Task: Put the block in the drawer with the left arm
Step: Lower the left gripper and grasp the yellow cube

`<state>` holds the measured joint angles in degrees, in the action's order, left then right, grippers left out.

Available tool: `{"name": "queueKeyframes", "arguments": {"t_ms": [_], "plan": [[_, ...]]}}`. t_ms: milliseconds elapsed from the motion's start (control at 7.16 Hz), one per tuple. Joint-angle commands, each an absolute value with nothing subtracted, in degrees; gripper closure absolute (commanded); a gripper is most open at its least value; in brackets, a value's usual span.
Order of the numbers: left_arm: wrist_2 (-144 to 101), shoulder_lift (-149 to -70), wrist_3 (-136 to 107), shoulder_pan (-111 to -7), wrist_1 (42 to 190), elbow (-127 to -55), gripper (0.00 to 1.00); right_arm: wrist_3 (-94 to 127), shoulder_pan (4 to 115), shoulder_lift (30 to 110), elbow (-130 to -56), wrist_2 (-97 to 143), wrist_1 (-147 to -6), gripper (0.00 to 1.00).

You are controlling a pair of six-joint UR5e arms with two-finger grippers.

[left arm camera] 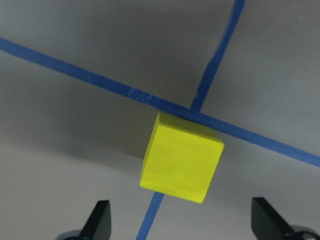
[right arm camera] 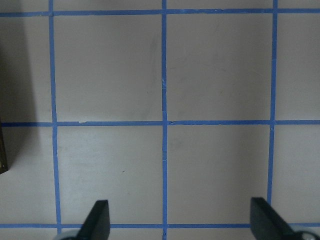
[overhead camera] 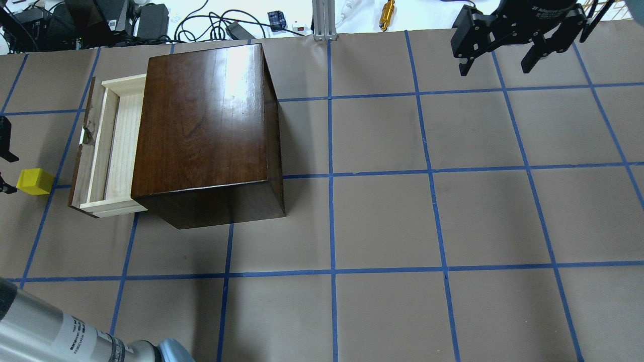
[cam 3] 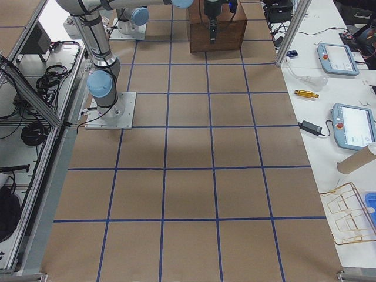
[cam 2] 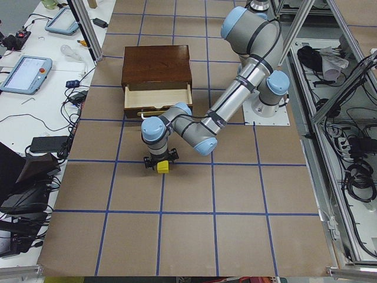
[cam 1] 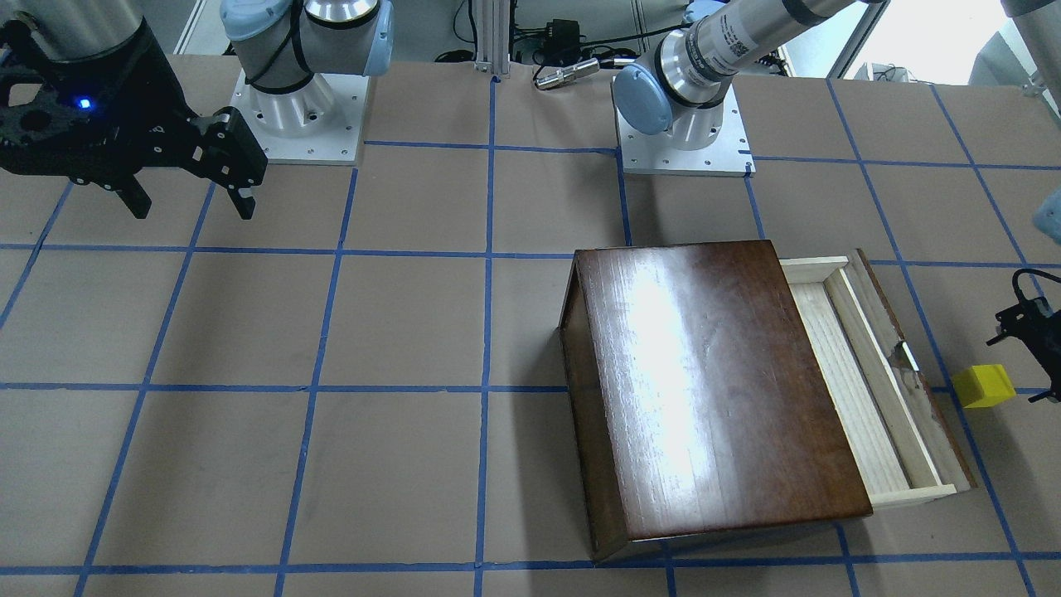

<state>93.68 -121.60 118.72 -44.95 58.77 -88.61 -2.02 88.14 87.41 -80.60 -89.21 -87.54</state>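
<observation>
The yellow block [cam 1: 984,385] sits on the table at a blue tape crossing, just outside the drawer's front panel; it also shows in the overhead view [overhead camera: 35,181] and the left wrist view [left arm camera: 181,157]. The drawer [cam 1: 854,381] [overhead camera: 113,146] is pulled out of the dark-brown box [cam 1: 704,390] [overhead camera: 206,125] and its pale tray is empty. My left gripper [left arm camera: 182,222] [overhead camera: 4,168] is open beside the block, its fingers apart and not touching it. My right gripper [cam 1: 192,207] [overhead camera: 495,68] [right arm camera: 182,222] is open and empty, hanging far from the box over bare table.
The two arm bases [cam 1: 298,108] [cam 1: 684,124] stand at the robot's edge of the table. Cables, an aluminium post [overhead camera: 322,20] and a gold tool [overhead camera: 387,9] lie beyond the far edge. Brown paper with a blue tape grid covers the table.
</observation>
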Motion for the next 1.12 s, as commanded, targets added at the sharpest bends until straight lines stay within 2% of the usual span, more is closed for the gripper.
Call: {"name": "queueKeyframes", "arguments": {"t_ms": [0,978], "plan": [[92.2,-121.73,122.08,-44.91,54.77,-90.96,0.0,-2.02,88.15,87.45,-80.6,-89.21,-87.54,0.0],[89.21,-124.01,125.86,-43.51,54.15,-91.32,0.0,-2.02,88.07,87.36,-80.6,-89.21,-87.54,0.0]]}}
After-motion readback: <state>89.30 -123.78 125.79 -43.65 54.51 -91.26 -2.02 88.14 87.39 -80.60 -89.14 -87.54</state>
